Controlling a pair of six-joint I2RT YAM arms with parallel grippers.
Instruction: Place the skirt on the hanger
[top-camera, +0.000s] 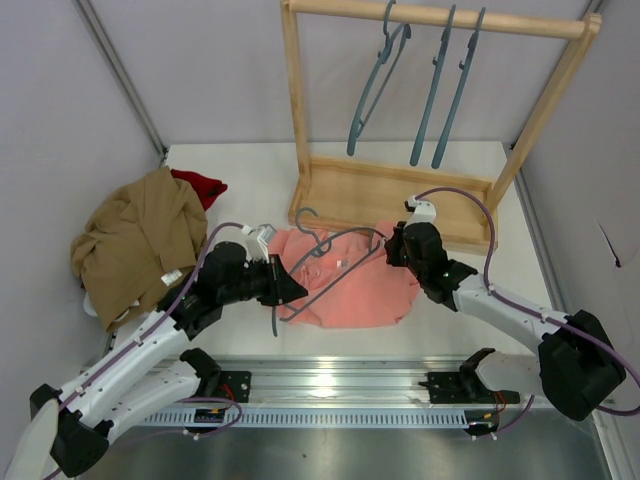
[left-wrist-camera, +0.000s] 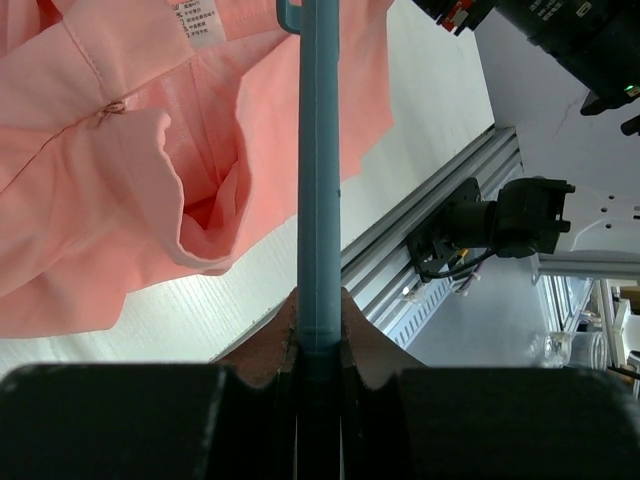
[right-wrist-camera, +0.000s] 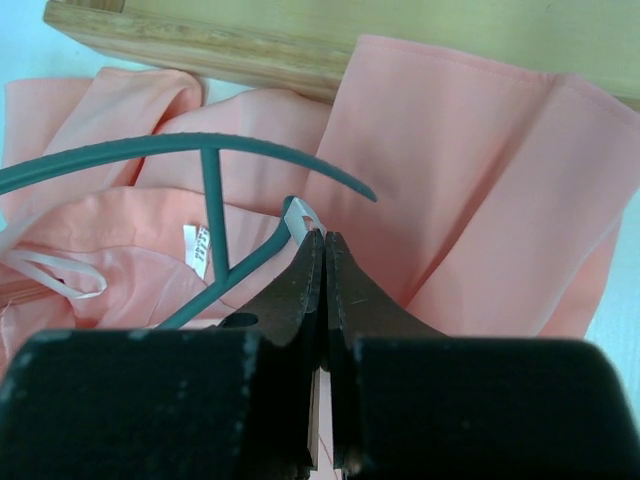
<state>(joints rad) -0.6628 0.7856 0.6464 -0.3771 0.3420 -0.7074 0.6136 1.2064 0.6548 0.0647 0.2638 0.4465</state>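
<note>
The salmon-pink skirt (top-camera: 365, 295) lies crumpled on the table in front of the wooden rack. A teal hanger (top-camera: 345, 262) is held above it, hook (top-camera: 305, 215) toward the rack. My left gripper (top-camera: 293, 290) is shut on the hanger's shoulder, at the skirt's (left-wrist-camera: 100, 200) near-left edge; in the left wrist view it (left-wrist-camera: 320, 320) pinches the shoulder tight. My right gripper (top-camera: 392, 245) sits at the skirt's far right edge. Seen from the right wrist, it (right-wrist-camera: 325, 240) is shut on a white strip of the skirt (right-wrist-camera: 480, 180), beside the hanger's curved arm (right-wrist-camera: 205, 145) and the white label (right-wrist-camera: 195, 250).
A wooden rack base (top-camera: 400, 195) stands right behind the skirt, with three teal hangers (top-camera: 440, 90) on its top rail (top-camera: 440, 18). A tan-brown garment (top-camera: 135, 240) and a dark red one (top-camera: 200, 185) lie at the left. A metal rail (top-camera: 340, 385) runs along the near edge.
</note>
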